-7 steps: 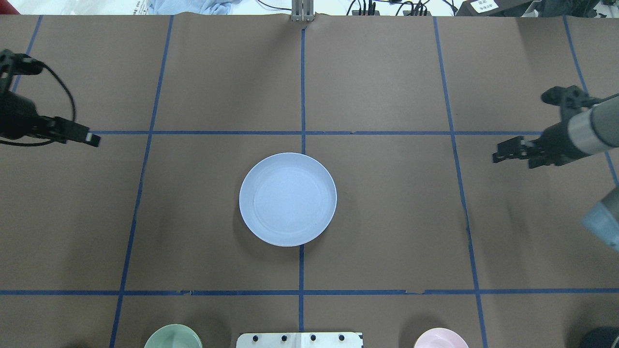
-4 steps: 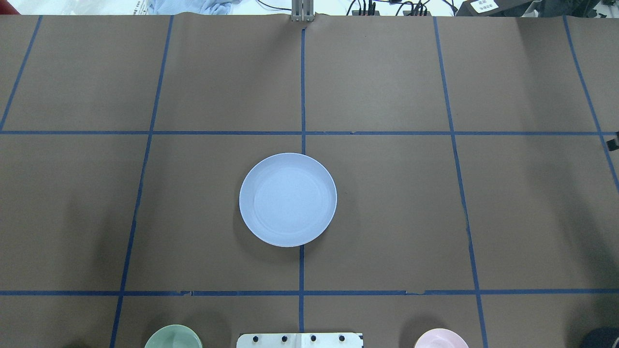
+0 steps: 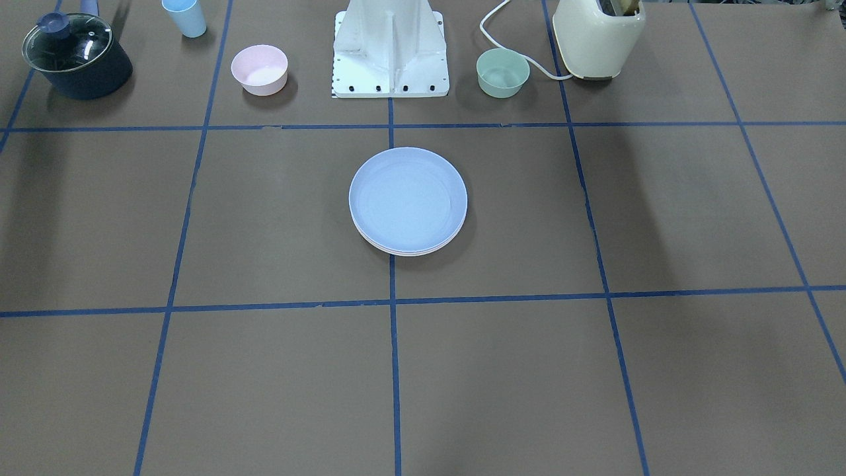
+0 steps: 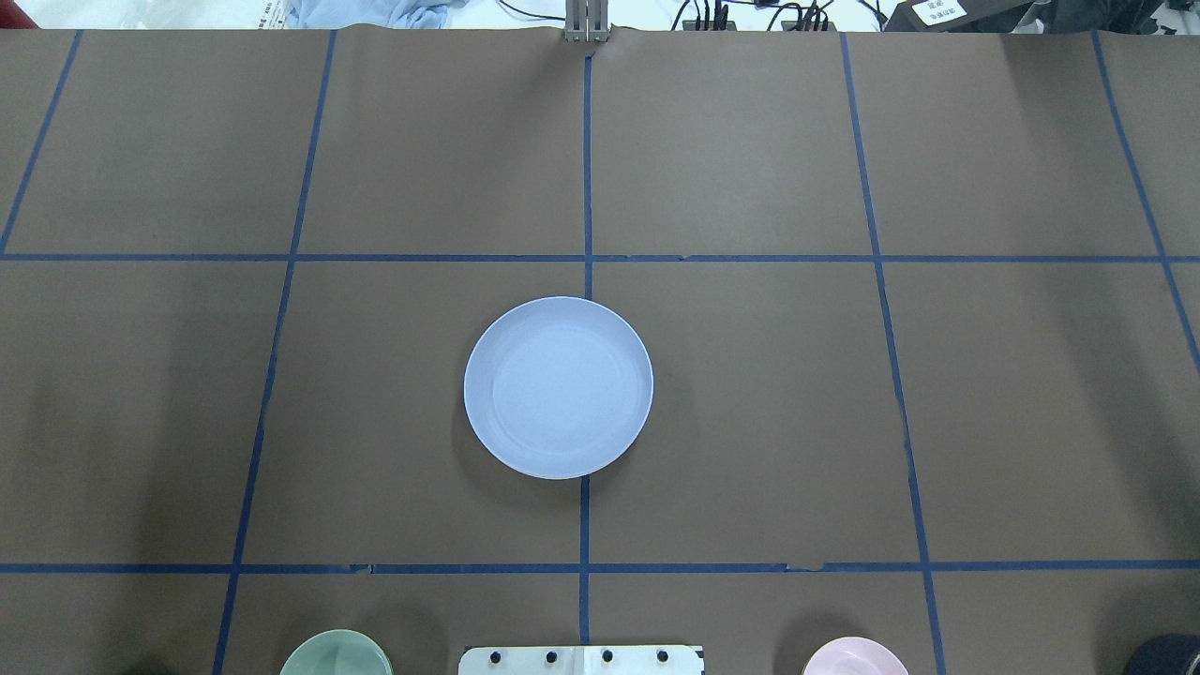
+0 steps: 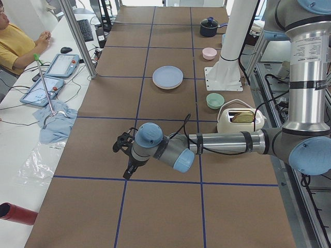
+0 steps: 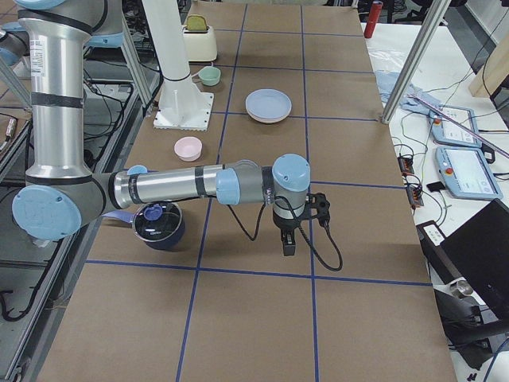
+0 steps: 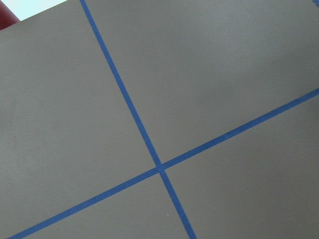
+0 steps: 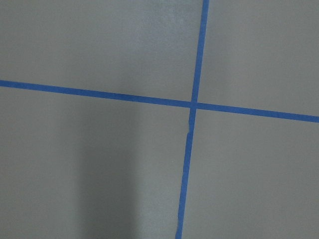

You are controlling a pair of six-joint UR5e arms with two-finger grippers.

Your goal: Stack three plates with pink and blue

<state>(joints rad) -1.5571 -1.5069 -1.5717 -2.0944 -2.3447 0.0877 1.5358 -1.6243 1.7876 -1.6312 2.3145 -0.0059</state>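
Note:
The light blue plate (image 4: 558,386) lies on top of a stack at the table's middle. In the front-facing view (image 3: 408,198) paler rims (image 3: 404,251) of plates show under its near edge; their colours are hard to tell. The stack also shows in the side views (image 5: 167,77) (image 6: 268,104). My left gripper (image 5: 126,174) hangs over bare table far from the stack and shows only in the exterior left view. My right gripper (image 6: 288,247) shows only in the exterior right view, also far from the stack. I cannot tell whether either is open or shut.
Along the robot's side stand a small pink bowl (image 3: 259,69), a small green bowl (image 3: 502,72), a cream toaster (image 3: 598,36), a dark lidded pot (image 3: 76,56), a light blue cup (image 3: 185,16) and the white robot base (image 3: 391,49).
Both grippers have moved outward, off the left and right edges of the overhead view. The plate stack has not moved.

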